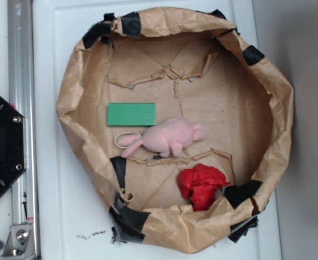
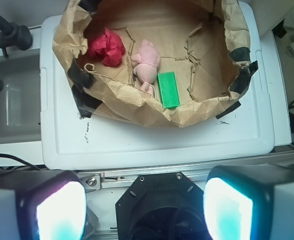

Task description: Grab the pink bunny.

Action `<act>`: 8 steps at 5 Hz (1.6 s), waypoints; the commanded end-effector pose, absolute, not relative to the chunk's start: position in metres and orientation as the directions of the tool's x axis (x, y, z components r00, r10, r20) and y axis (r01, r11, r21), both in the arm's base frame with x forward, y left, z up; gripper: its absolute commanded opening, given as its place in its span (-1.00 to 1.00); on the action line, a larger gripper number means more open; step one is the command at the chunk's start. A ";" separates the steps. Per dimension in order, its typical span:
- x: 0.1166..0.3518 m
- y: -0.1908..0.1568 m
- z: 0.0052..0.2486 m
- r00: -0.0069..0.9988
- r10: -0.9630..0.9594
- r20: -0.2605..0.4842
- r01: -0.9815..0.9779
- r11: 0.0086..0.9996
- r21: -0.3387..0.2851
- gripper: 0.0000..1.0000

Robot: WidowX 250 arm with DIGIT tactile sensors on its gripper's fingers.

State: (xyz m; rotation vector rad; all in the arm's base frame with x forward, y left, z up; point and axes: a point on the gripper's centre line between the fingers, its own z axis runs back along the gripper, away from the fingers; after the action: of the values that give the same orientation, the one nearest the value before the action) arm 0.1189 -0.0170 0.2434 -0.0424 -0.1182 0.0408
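The pink bunny (image 1: pixel 167 137) lay near the middle of the paper-lined bowl (image 1: pixel 267 81). The claw (image 2: pixel 144 205) stood open, far back over the robot's base, holding nothing. A descent risked snagging the green block (image 1: pixel 131 114) at the bunny's eleven o'clock; red cloth (image 1: pixel 202 185) sat at five o'clock.

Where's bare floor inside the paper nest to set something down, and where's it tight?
Most open: the floor right of the pink bunny, out to the paper wall, and the strip above the green block. A smaller patch lies left of the red cloth. Tight: block and bunny sit almost touching, and the cloth is pushed against the lower rim.
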 end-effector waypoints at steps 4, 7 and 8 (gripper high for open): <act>0.212 0.003 0.172 0.983 -0.077 0.169 0.094 0.991 -0.092 1.00; 0.287 -0.019 0.046 0.990 -0.080 0.115 0.098 0.981 -0.165 1.00; 0.301 -0.035 0.028 0.987 -0.150 0.057 0.154 0.985 -0.077 1.00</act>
State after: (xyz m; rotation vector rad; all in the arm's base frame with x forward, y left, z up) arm 0.2954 -0.0243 0.0231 -0.0815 -0.0171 -0.1234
